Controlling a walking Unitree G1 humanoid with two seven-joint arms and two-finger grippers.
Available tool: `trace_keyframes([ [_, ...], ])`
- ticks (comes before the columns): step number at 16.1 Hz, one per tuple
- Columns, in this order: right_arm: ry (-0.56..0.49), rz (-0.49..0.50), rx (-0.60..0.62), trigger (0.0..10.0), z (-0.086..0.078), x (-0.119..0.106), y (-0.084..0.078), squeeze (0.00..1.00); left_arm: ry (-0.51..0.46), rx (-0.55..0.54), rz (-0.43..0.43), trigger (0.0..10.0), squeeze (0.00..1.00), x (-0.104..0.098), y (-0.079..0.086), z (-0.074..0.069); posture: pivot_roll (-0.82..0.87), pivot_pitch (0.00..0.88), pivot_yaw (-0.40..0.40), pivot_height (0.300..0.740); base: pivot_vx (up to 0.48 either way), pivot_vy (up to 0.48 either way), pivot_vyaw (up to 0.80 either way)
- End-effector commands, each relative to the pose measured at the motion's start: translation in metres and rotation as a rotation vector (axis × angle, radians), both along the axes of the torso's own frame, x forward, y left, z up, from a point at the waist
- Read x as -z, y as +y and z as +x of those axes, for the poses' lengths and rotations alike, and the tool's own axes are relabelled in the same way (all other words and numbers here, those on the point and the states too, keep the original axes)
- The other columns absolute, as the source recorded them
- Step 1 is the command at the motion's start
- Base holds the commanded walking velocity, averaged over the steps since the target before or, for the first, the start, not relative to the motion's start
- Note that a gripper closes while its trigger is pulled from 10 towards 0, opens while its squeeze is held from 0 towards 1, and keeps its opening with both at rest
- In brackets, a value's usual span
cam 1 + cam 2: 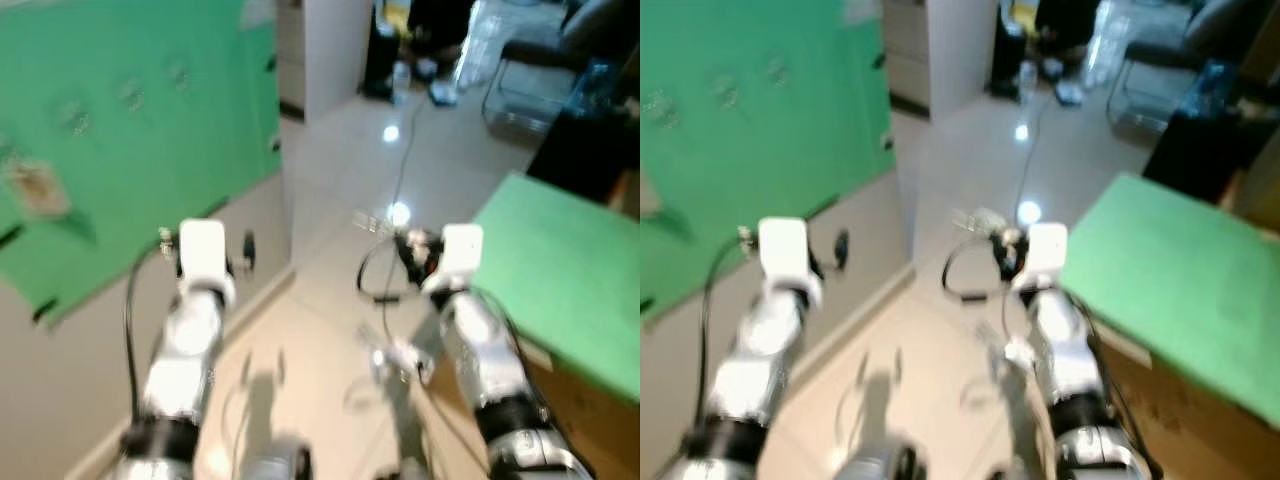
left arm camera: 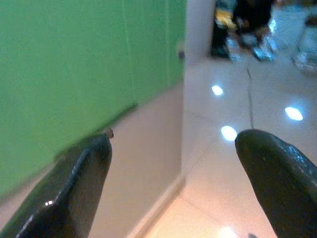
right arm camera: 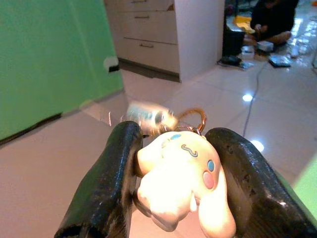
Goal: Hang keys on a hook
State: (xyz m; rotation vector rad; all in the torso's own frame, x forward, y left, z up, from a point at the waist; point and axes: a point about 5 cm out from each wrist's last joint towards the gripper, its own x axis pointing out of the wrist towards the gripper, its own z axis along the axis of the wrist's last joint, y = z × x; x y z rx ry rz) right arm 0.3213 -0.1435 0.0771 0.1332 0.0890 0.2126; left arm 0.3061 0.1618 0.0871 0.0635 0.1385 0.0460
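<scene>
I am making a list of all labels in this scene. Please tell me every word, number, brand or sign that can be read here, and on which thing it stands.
No text can be read in these pictures.
Green board: a small tag at its edge, too blurred to read.
Charm in the right gripper: a drawn face, no letters.
Keys: blurred, no marking legible.
Green box: no print visible.
</scene>
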Motion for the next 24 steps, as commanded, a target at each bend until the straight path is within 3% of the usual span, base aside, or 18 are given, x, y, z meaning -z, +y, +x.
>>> trace_keyframes([
  [1, 0.003, -0.004, 0.004, 0.0, 0.0, 0.0, -0.003, 0.0, -0.03, 0.026, 0.044, 10.0, 0.0, -0.008, -0.004, 0.004, 0.0, 0.0, 0.03, 0.74, 0.0, 0.0, 0.54],
  [6, 0.001, -0.011, -0.002, 0.0, 0.0, 0.0, -0.004, 0.0, -0.008, -0.01, 0.106, 10.0, 0.0, -0.005, 0.0, 0.009, -0.01, 0.0, 0.03, 0.74, 0.0, -0.437, 0.54],
  [17, 0.003, -0.021, -0.024, 0.0, 0.001, 0.002, -0.001, 0.01, -0.02, -0.019, 0.143, 10.0, 0.0, -0.006, -0.002, 0.015, -0.01, 0.0, 0.026, 0.74, 0.0, -0.462, 0.53],
  [20, -0.001, -0.031, -0.031, 0.0, 0.002, 0.0, 0.0, 0.0, 0.043, -0.105, 0.162, 10.0, 0.0, 0.0, 0.006, 0.021, -0.02, 0.0, 0.027, 0.74, 0.0, -0.459, 0.52],
  [22, -0.001, -0.032, -0.031, 0.0, 0.002, 0.0, -0.001, 0.0, 0.048, -0.111, 0.156, 10.0, 0.0, 0.001, 0.007, 0.021, -0.02, 0.0, 0.027, 0.74, 0.0, -0.461, 0.52],
  [24, 0.003, -0.038, -0.018, 0.0, -0.001, 0.003, -0.006, 0.01, 0.058, -0.126, 0.147, 10.0, 0.0, 0.005, 0.018, 0.016, -0.02, 0.0, 0.025, 0.74, 0.0, -0.461, 0.52],
])
